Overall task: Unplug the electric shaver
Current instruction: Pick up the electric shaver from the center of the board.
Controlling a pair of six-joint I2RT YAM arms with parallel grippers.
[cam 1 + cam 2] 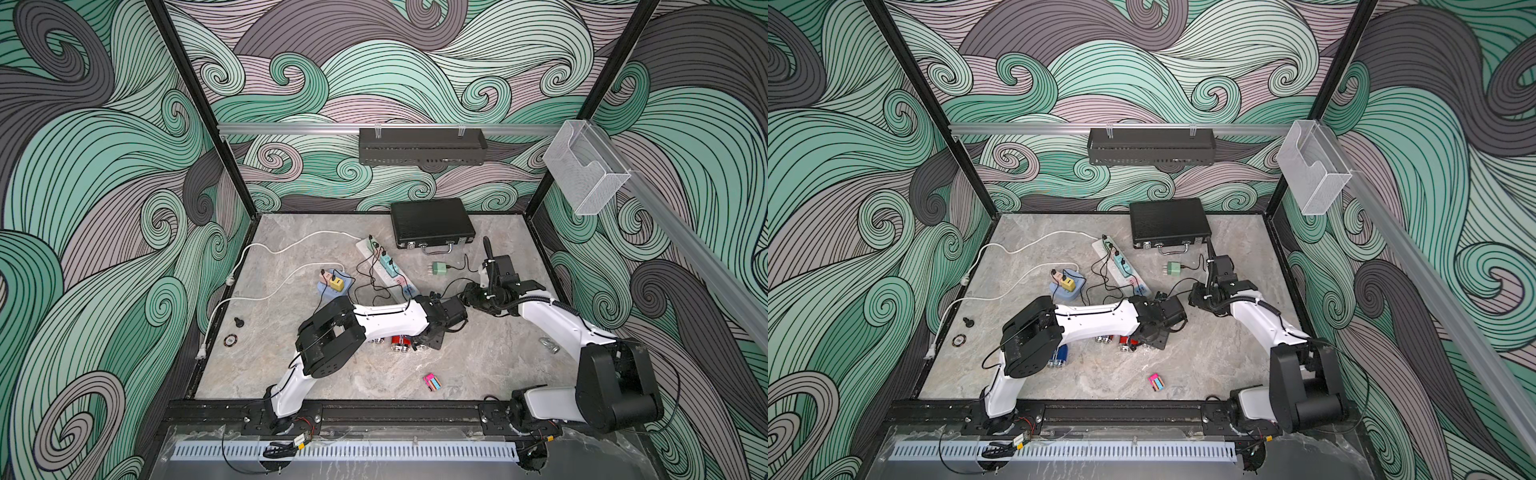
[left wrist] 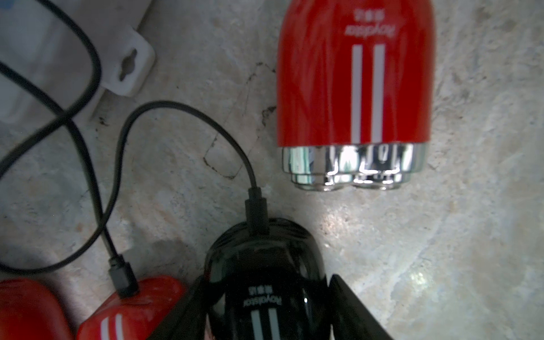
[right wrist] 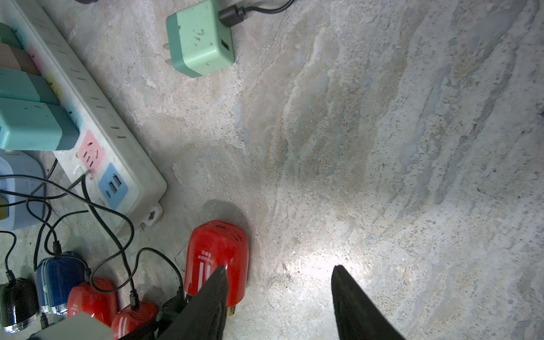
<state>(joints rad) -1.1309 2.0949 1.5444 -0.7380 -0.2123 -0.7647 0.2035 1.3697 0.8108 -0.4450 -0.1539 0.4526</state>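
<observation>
Left gripper [image 2: 268,276] low, fingers [image 2: 350,309] open around black shaver [image 2: 260,256]; right gripper [image 3: 279,266] hovers half-open, empty.

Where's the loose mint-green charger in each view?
Top view: mint-green charger lying right of the white power strip, below the black case.
Top view: same spot.
Left wrist: not in it.
Right wrist: apart from the strip, charger with a black cable plugged in.
Shared landmark: the strip; both wrist views show its tabbed end.
</observation>
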